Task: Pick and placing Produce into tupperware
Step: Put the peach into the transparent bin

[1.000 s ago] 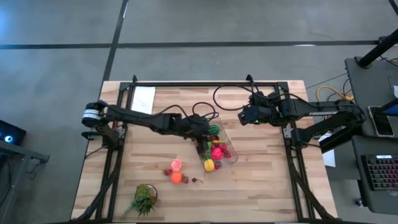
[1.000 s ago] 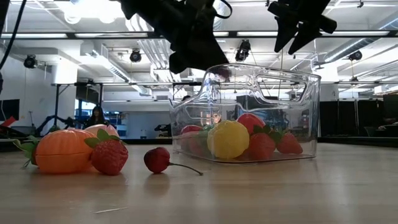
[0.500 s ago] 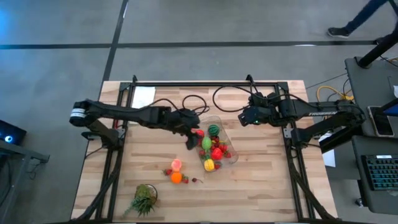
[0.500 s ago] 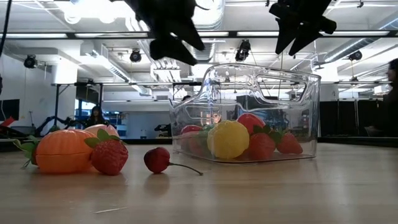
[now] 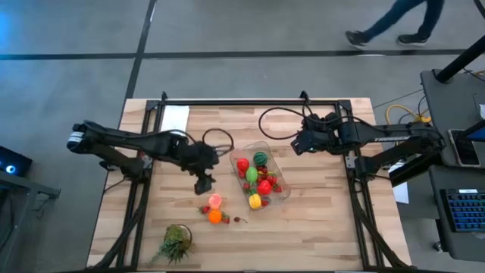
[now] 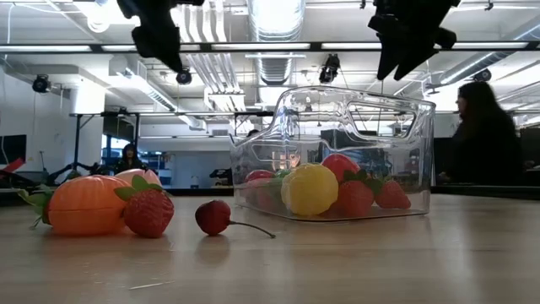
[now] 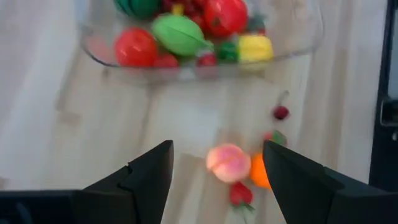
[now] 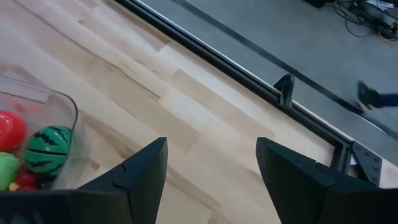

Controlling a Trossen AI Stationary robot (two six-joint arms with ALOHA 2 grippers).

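The clear tupperware (image 5: 261, 176) stands on its base near the table's middle and holds several produce pieces: red, green, yellow and a striped melon (image 8: 48, 146). Loose produce lies on the table to its near left: a pink peach (image 5: 215, 200), an orange (image 5: 215, 216), strawberries (image 6: 148, 211) and a cherry (image 6: 213, 217). My left gripper (image 5: 203, 182) hovers open above the table left of the tupperware, over the peach (image 7: 227, 163), with nothing between its fingers. My right gripper (image 5: 297, 144) hangs open and empty beyond the tupperware's far right corner.
A leafy green tuft (image 5: 176, 243) lies near the front edge at the left. A white sheet (image 5: 176, 120) lies at the far left corner. A black cable (image 5: 276, 117) loops on the far side. A person (image 6: 485, 135) walks past beyond the table.
My left gripper has drawn back from over the tupperware toward the table's left and a little toward its near edge, rising and tipping more level. Red and green pieces in the tupperware that it covered now show. The right gripper has kept its place.
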